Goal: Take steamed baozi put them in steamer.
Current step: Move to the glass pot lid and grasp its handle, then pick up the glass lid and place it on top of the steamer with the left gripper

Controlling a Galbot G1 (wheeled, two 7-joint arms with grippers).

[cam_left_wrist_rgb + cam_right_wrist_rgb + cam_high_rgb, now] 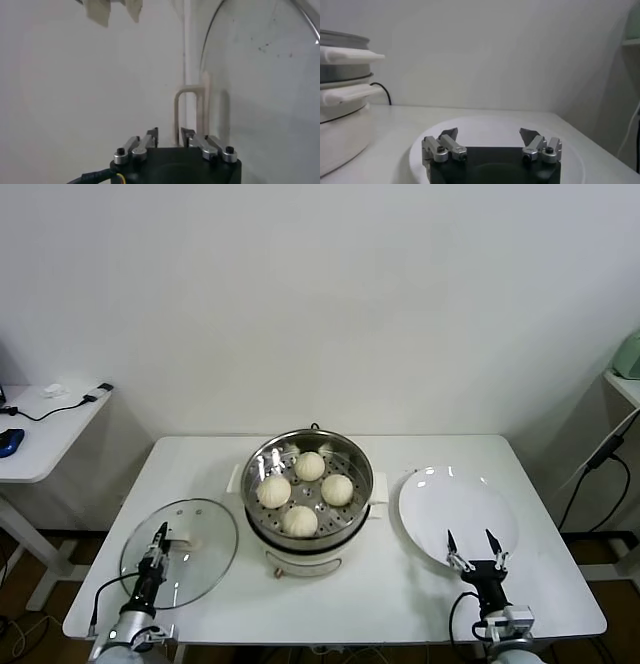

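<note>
The steamer (308, 496) stands at the middle of the white bench (400, 594): a round, shiny steel pot on a white base with small side handles, its perforated tray visible inside. Four steamed baozi (300, 492) lie on that tray, smooth, domed and cream-white, set in a rough diamond and near one another; whether they touch cannot be told.

The glass lid (180, 552) lies flat on the bench to the robot's left of the steamer. The left tool (160, 536) sits over the lid at its white handle (191, 109). In the left wrist view its fingers stand narrow, one on either side of the foot of the handle; whether they press it cannot be told, since the tool's black body hides the contact.

The white plate (455, 509) lies to the right of the steamer. The right tool (472, 542) hangs above the plate's near rim, fingers wide apart and holding nothing.

Both arms are cut off by the lower edge of the head view.
</note>
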